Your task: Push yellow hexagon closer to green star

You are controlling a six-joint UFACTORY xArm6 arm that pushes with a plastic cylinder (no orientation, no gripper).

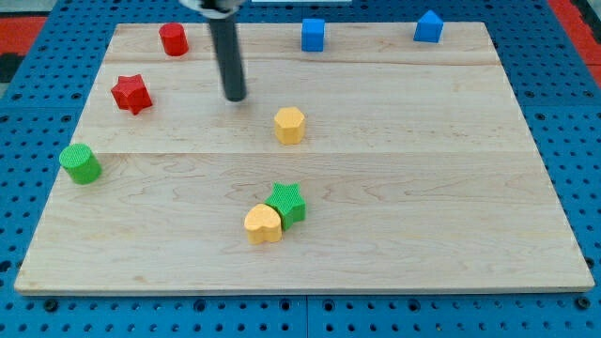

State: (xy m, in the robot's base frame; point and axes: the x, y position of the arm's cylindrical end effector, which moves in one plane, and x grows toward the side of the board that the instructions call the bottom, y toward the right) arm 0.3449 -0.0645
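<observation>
Our tip (235,97) holds nothing, up-left of the yellow hexagon (289,125); the green star (287,203) lies well below the hexagon.

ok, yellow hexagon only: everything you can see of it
The yellow hexagon is a small, matte, solid-looking prism in one shade of yellow-orange, standing flat on the wooden board near its middle, slightly toward the view's top. Its six-sided top face and two side faces show. Nothing touches it. My tip is up and to the view's left of it, apart. The green star lies below it with a clear gap, pressed against a yellow heart-like block.
</observation>
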